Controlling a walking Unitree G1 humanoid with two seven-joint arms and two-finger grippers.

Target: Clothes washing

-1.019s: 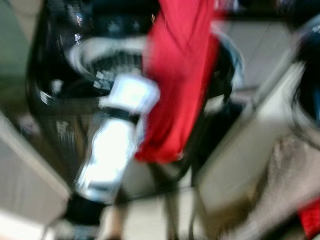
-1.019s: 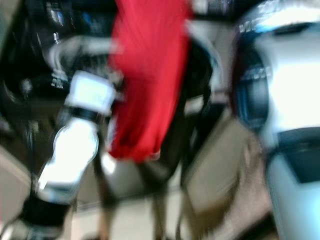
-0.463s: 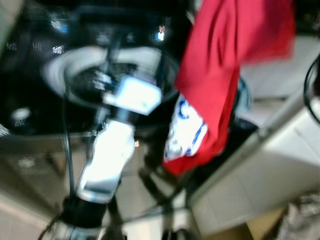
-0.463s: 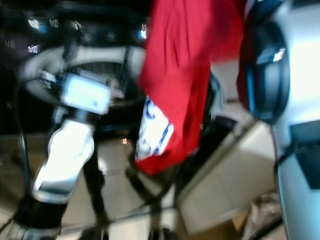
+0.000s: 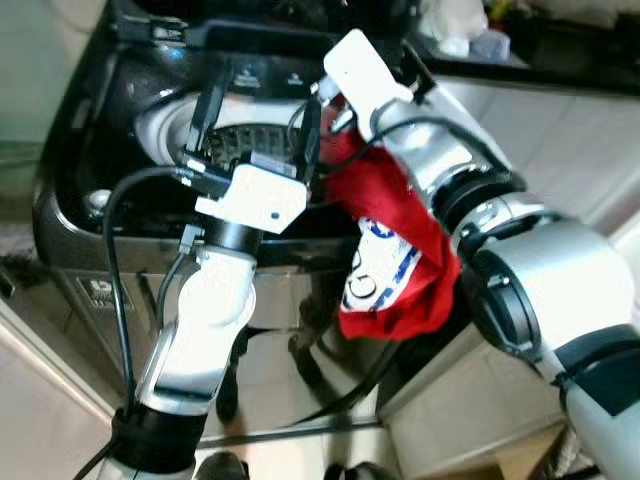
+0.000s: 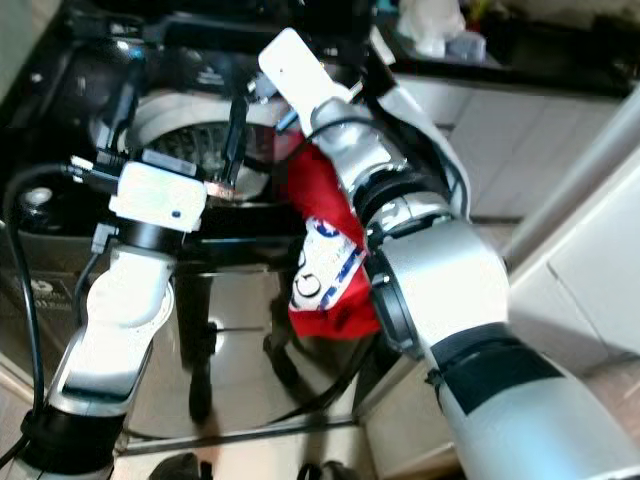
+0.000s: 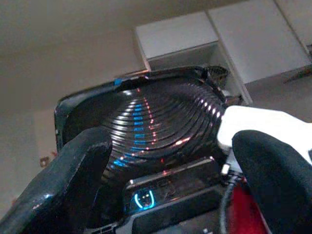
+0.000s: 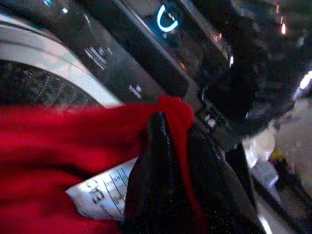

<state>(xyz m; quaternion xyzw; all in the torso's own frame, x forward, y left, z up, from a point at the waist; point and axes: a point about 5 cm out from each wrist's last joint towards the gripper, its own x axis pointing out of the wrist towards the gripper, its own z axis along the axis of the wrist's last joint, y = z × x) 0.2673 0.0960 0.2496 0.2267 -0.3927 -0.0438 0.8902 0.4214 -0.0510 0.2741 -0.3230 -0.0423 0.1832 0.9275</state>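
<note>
At frame centre, one red garment [image 5: 395, 270] is pinched in the right gripper [image 5: 335, 120]; the left gripper [image 5: 255, 130] is raised beside it, fingers spread empty, over one washing machine [image 5: 110, 150].

Both eye views look steeply down, close over the washing machine [image 5: 120, 120]. The wrist views face its control panel [image 8: 161, 44] from just beside, a part they share.

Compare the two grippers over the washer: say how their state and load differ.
The right gripper has its jaws shut on the red garment, which hangs over the washing machine rim. The left gripper has its jaws open and holds nothing, poised above the drum. Both reach over the open top.
</note>
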